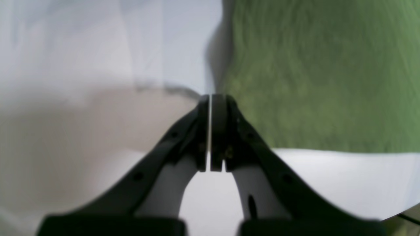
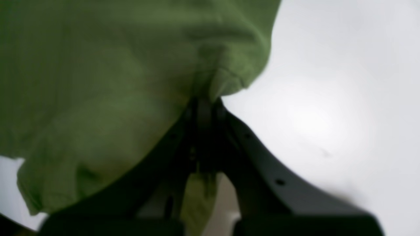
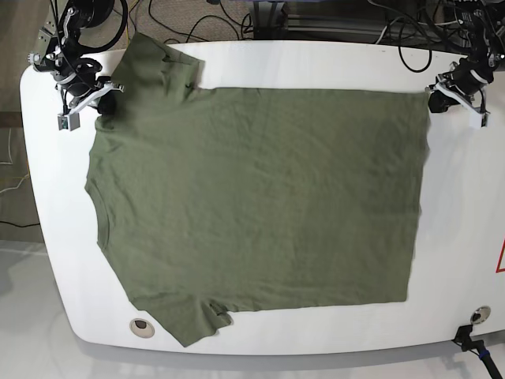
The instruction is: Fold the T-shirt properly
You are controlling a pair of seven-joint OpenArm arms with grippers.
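The T-shirt (image 3: 260, 205) lies spread flat across most of the white bench (image 3: 331, 63), neckline and sleeves toward the right hand (image 3: 101, 101), hem toward the left hand (image 3: 432, 99). In the right wrist view the right hand (image 2: 205, 101) is pinching a bunched edge of green fabric near the shoulder, with cloth gathered just ahead of its tips and a strip showing behind them; this grip probably anchors that corner so the garment can be lifted or drawn taut. In the left wrist view the left hand (image 1: 210, 98) has its fingers pressed together with only a thin line of light between them. The shirt's edge sits just ahead and to one side of the tips, and no cloth is visible between the fingers, so whether it has caught the hem corner cannot be told from this blurred view. With both hands at the two far corners of one long edge, the placement suggests preparation for a lengthwise fold; no fold is yet made.
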